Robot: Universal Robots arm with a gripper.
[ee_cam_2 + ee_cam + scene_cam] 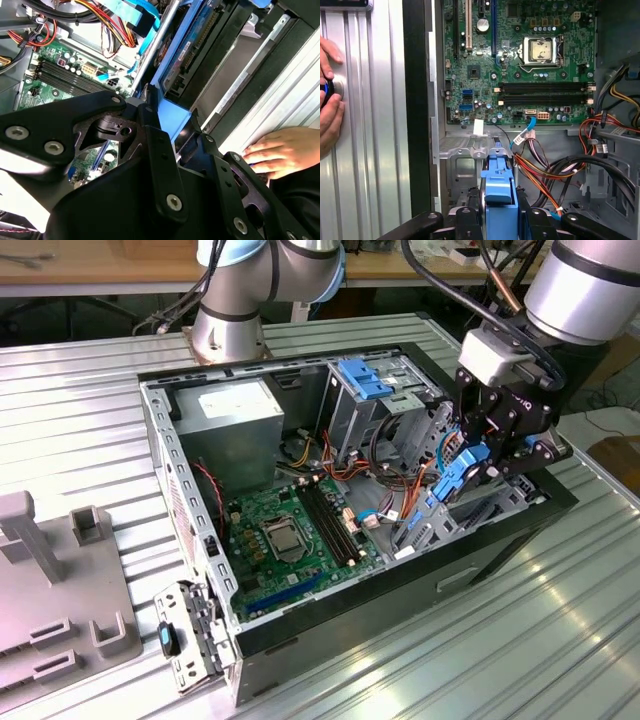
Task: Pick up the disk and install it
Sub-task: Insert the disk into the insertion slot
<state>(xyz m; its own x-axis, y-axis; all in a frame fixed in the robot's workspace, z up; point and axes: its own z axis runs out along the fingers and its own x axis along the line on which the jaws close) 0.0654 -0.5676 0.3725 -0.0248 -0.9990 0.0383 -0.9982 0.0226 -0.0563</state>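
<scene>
1. The gripper [478, 455] hangs over the end of the open computer case [200, 500] at the exterior view's right. Its black fingers [470, 222] are clamped on the disk [455, 480] from both sides.
2. The disk is held tilted, one blue end pointing down toward the grey metal bay [430, 530] beside the motherboard [290, 530]. From here I can't quite tell whether it touches the bay.
3. In the first wrist view the disk's blue end sits between the fingers, with a bundle of orange, red and black cables [545, 170] just beside it.
4. A person's hand [327, 105] rests on the ribbed metal table [450, 640] outside the case wall, fingers around a small round blue thing [332, 87].
</scene>
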